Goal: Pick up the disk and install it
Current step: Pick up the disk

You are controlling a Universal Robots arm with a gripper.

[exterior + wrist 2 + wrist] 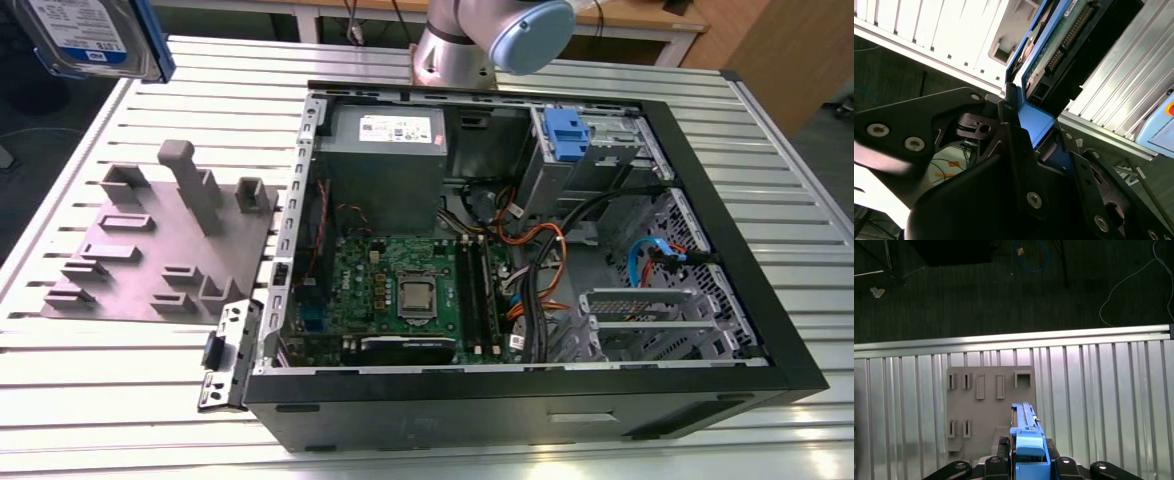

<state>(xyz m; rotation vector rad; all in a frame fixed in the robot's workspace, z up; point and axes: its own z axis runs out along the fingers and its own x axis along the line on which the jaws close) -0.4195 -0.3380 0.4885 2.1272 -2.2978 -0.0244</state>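
Black fingers [1014, 145] hard up against the lens in both wrist views. Shut narrow on the disk [1023, 416], one finger per side, touching the blue plastic rail [1035, 127] at its near end.

Disk edge-on in the first wrist view, jutting straight out from the fingers. Green circuit-board face and a row of connector pins turned to the lens in the second wrist view. High in the exterior view's upper left corner, white-and-blue label toward the camera, blue rail along the edge on that view's right.

Hangs in the air, touching nothing but the fingers.

Below it in the first wrist view: grey fixture plate [147, 250] with raised blocks and slots, flat on the slatted aluminium worktop [107, 400]. Clear air between disk and plate.

Just beside the plate, toward the exterior view's right: open black computer case [467, 405], well apart from the disk. Inside:
- grey power-supply box [384, 165] at the far side
- green motherboard [400, 280] nearer the camera
- orange, black and blue cables
- silver drive cage [607, 150] with a blue latch in the far corner

Behind the case, silver arm base [447, 55] at the worktop's far edge.

Past the worktop's edge in the first wrist view: dark floor [954, 295], loose cables lying on it.
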